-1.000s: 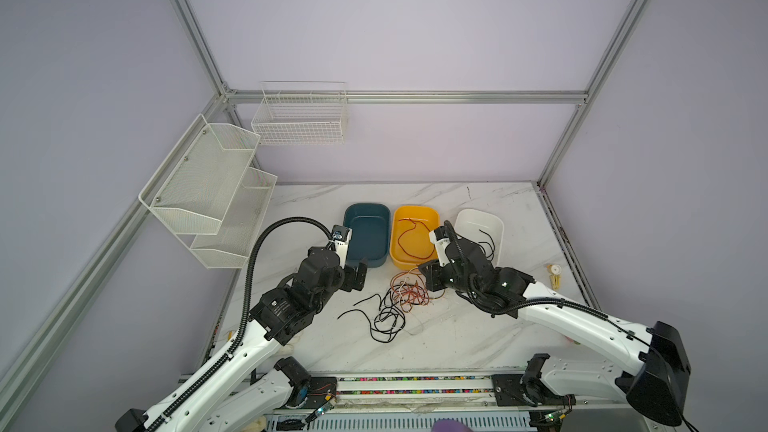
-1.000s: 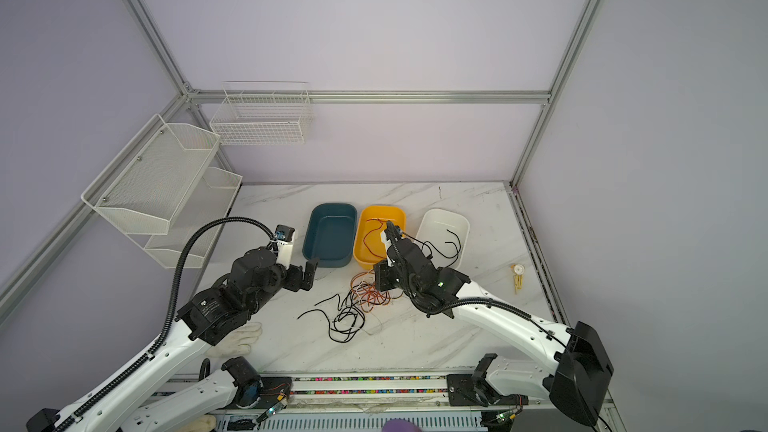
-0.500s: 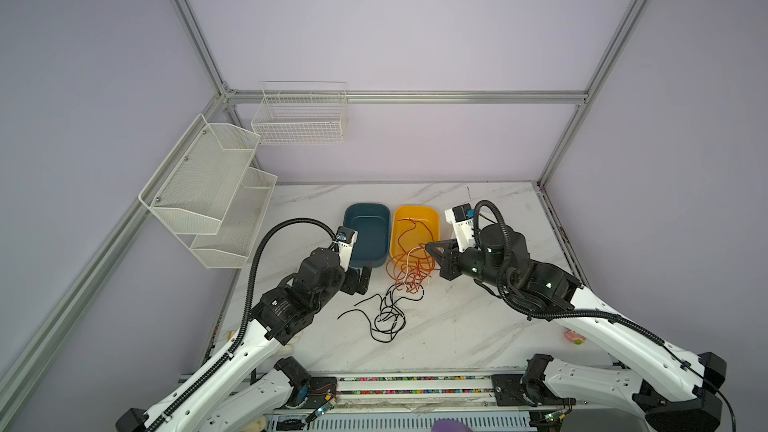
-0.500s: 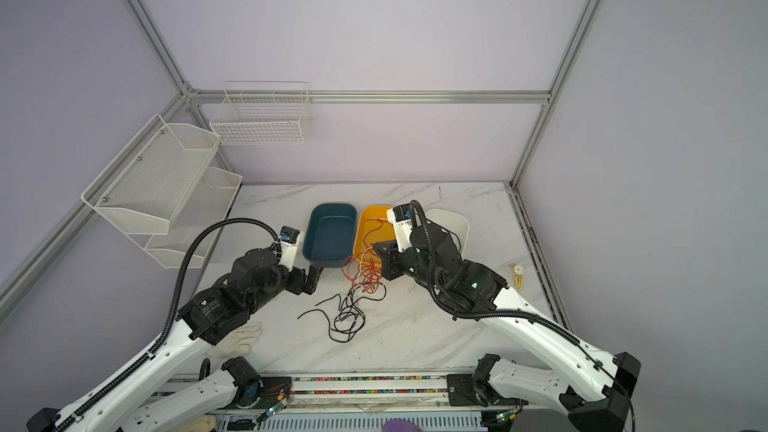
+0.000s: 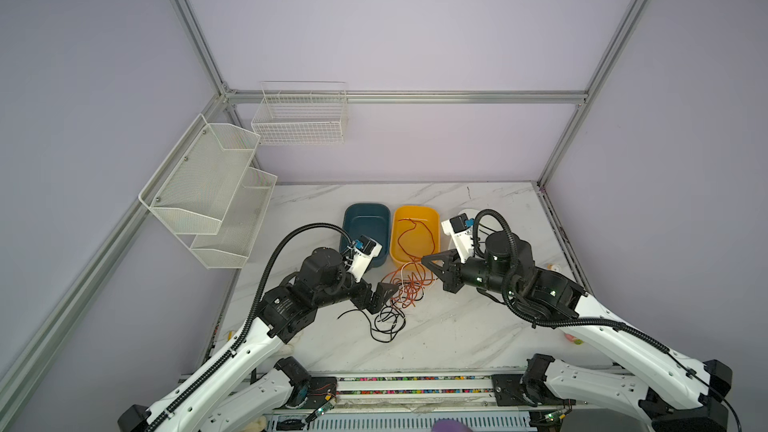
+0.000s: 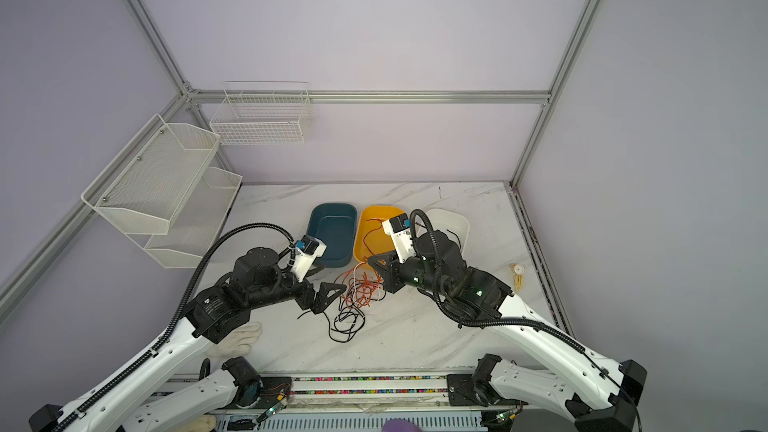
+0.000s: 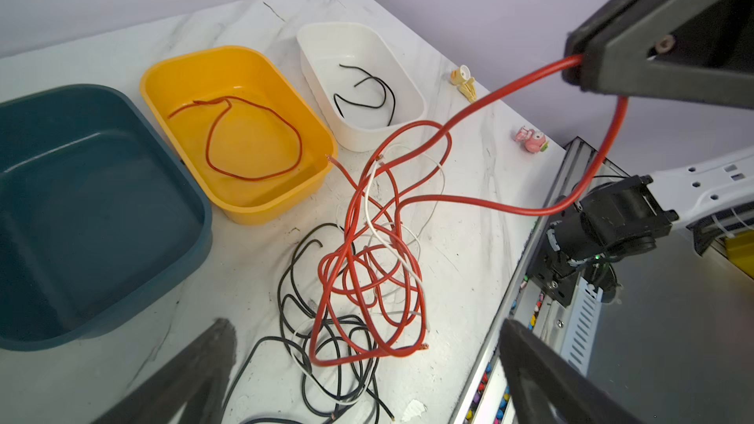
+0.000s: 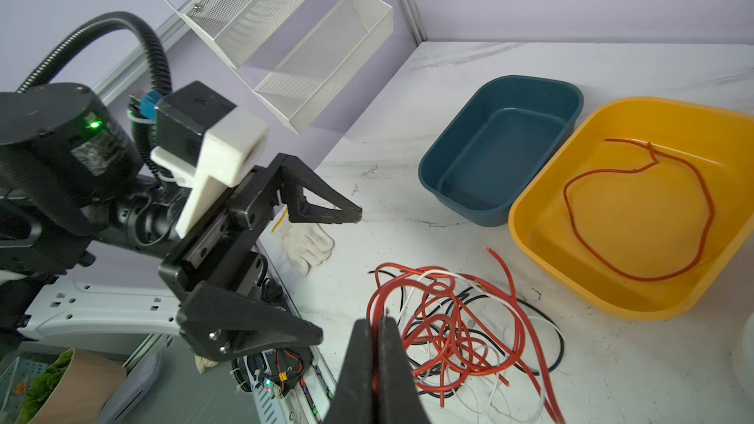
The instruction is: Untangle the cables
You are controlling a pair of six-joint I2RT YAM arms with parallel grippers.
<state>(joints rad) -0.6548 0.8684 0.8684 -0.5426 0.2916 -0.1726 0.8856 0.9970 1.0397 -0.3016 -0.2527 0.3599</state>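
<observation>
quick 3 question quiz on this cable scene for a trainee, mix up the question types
1. Multiple choice: what is the right gripper clamped on?
a) red cable
b) black cable
c) nothing

2. True or false: the left gripper has its jaws wide open and holds nothing.

3. Fill in: the lone cable lying in the white bin is ___ in colour.

Key: 1 a; 2 true; 3 black
</observation>
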